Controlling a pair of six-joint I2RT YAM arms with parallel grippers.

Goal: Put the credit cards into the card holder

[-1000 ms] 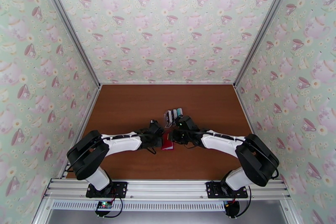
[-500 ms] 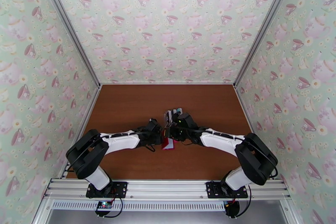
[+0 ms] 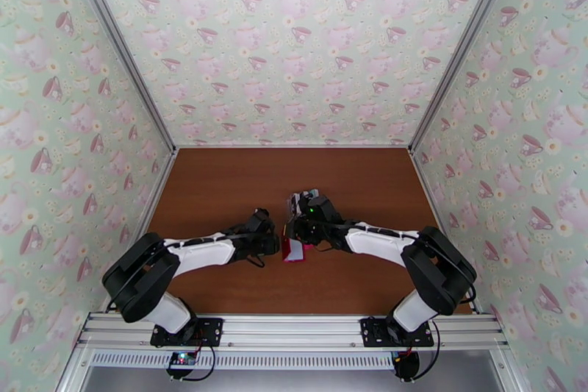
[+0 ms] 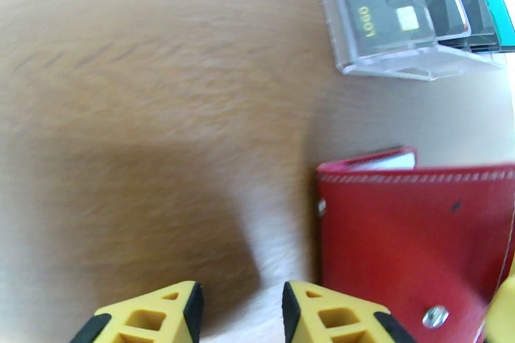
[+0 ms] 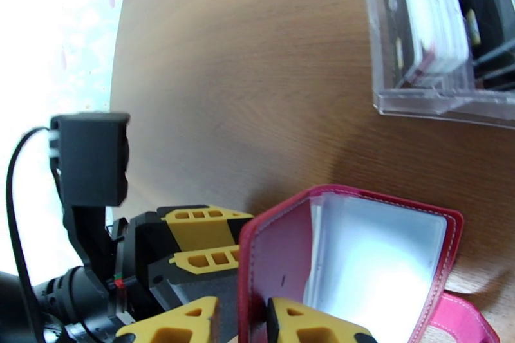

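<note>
The red card holder (image 3: 294,252) lies mid-table between both arms. In the right wrist view the card holder (image 5: 257,254) stands open with its pale inner pocket showing, and my right gripper (image 5: 241,318) is open around the edge of its red flap. My right gripper (image 3: 298,234) hovers over it from the right. My left gripper (image 4: 241,302) is open with nothing between its fingers, just left of the card holder (image 4: 412,241) and apart from it. The credit cards (image 4: 399,9), black with a teal one behind, stand in a clear stand (image 4: 412,64).
The clear stand (image 3: 303,201) with its cards (image 5: 431,22) sits just beyond the wallet, close to my right wrist. Bare brown tabletop (image 3: 220,187) stretches to the left and far side. Patterned walls (image 3: 110,165) close in the table on three sides.
My left arm has drawn back to the left, off the card holder, and its jaws have spread a little. My right gripper has shifted left with the flap loose between its fingers.
</note>
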